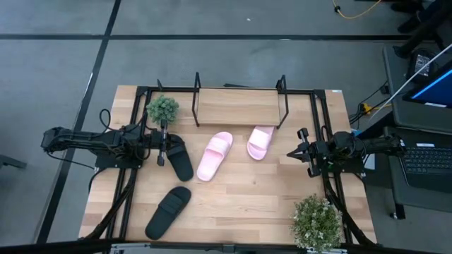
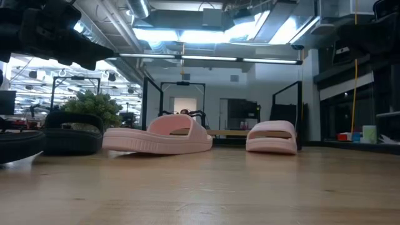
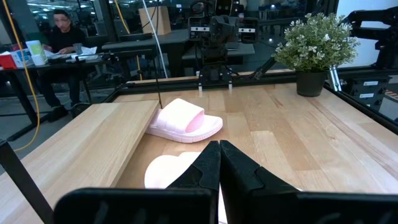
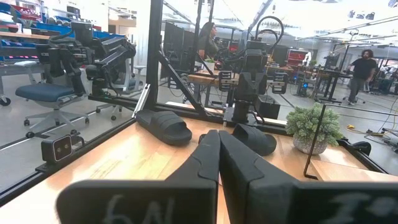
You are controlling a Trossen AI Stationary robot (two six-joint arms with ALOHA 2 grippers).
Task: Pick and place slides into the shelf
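Slides all lie on the table (image 1: 233, 204) with the shelf (image 1: 239, 107) bare on top, so by the look of it the task has yet to place a single sandal; four placements appear to remain. One pink slide (image 1: 214, 155) lies near the table's middle, angled with one end toward the rack; the second pink slide (image 1: 260, 141) sits just beside the shelf's front edge, under its right half, touching nothing else. One black slide (image 1: 179, 158) rests by the left gripper (image 1: 161, 147), which hovers close over its far end near a small potted plant (image 1: 162, 108); the other black slide (image 1: 168, 212) lies close by, toward the table's near left corner.

Left gripper's fingers (image 3: 208, 167) are pressed together in the left wrist view and grip nothing (the pink sandals show just beyond their tips); the right gripper (image 1: 295, 152) waits at the table's right side, between the shelf's end and a second potted plant (image 1: 318, 221), its fingers (image 4: 211, 155) likewise closed on nothing, pointing across toward the black pair.

Judged from this, the left arm seems nearest to a first pick, most likely the black slide beside it; every sandal still needs lifting onto the wooden board.
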